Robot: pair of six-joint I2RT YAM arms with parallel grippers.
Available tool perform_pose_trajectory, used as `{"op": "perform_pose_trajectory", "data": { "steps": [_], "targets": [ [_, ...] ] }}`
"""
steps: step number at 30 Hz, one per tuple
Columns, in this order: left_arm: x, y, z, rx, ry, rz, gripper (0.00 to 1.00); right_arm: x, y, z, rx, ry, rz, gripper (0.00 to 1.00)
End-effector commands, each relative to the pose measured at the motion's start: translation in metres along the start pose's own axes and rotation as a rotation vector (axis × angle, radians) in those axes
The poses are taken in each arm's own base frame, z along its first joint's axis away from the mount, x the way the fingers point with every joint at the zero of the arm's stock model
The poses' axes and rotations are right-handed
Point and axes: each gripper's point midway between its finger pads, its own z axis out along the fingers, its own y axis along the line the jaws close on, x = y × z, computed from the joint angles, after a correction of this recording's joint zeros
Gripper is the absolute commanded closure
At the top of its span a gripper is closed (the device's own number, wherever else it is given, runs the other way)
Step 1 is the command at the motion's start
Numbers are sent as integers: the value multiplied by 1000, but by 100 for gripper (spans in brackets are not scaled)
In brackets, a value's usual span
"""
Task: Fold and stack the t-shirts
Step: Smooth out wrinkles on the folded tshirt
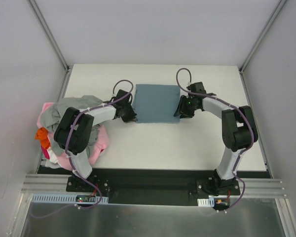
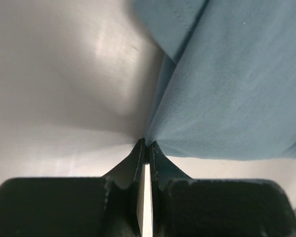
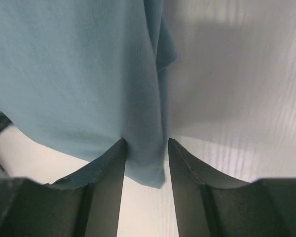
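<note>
The slate-blue t-shirt point(image 1: 158, 102) lies folded into a rectangle at mid-table. At its near left corner my left gripper point(image 1: 130, 117) point(image 2: 145, 143) is shut, pinching the shirt's point(image 2: 227, 89) edge at the fingertips. My right gripper point(image 1: 180, 112) point(image 3: 145, 142) is at the near right corner, jaws apart around a hanging corner of the blue cloth point(image 3: 64, 64); the cloth touches the left finger, with a gap to the right one. The other t-shirts sit heaped at the table's left edge: grey point(image 1: 71, 106), pink point(image 1: 101, 140), orange point(image 1: 42, 134) and white point(image 1: 52, 155).
The white table point(image 1: 187, 143) is enclosed by pale walls with metal corner posts point(image 1: 49, 34). The left arm's elbow point(image 1: 74, 131) reaches over the heap of shirts. A black base rail point(image 1: 148, 180) runs along the near edge.
</note>
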Motion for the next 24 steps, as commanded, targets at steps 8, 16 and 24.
{"op": "perform_pose_trajectory", "data": {
  "steps": [8,16,24],
  "targets": [
    [-32,17,-38,9,-43,164,94,-34,40,-107,38,-133,-83,32],
    [-62,-31,-143,78,-236,304,14,-52,128,-176,-288,-272,-48,4],
    [-69,-35,-196,130,-368,316,6,-75,153,-189,-415,-544,10,4]
  ]
}}
